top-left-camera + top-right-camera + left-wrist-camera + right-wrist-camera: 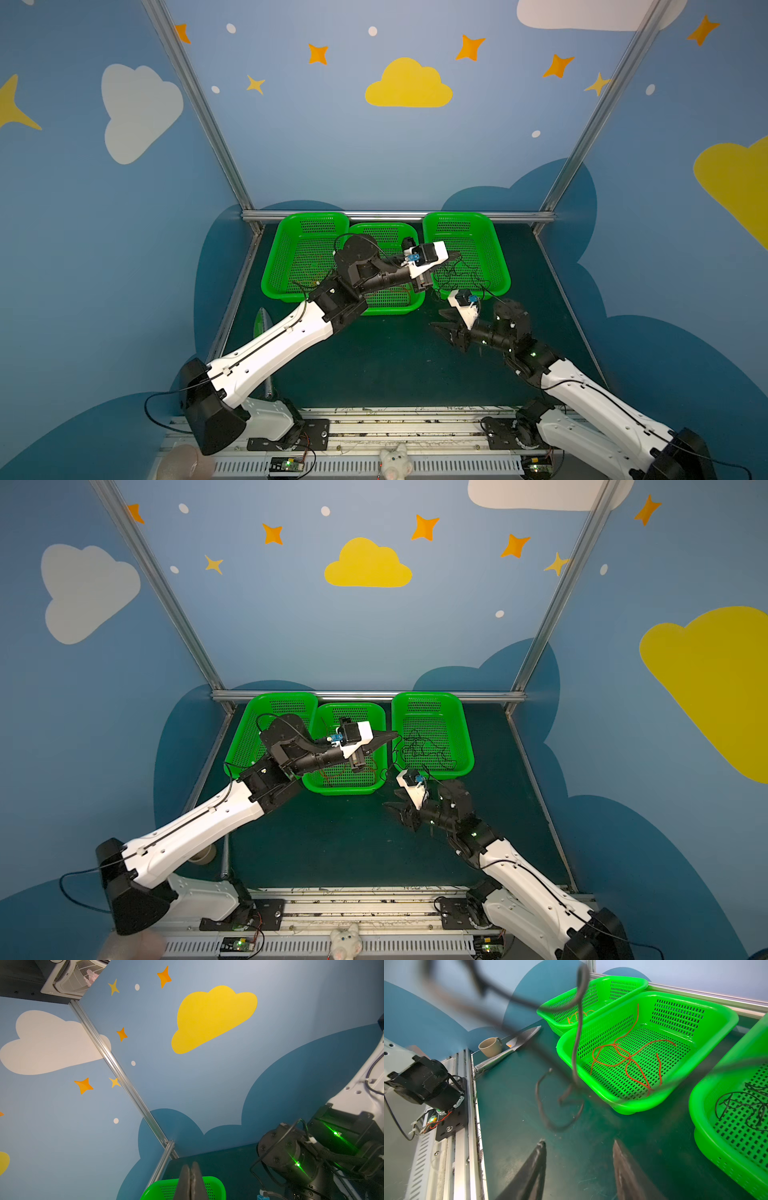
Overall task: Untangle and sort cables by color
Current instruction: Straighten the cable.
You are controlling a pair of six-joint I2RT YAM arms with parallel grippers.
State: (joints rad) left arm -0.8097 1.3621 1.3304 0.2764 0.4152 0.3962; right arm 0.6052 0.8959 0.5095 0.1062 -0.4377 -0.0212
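Jaws of L gripper pressed together, apparently pinching black cable — it dangles below them, tail looped just ahead of R gripper, jaws spread. V. light, limp, slippery — grab tail nr its end.

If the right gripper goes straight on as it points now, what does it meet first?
Most likely the black cable, whose loop hangs in the air just ahead of the right gripper. Depth is unclear; it might pass above.
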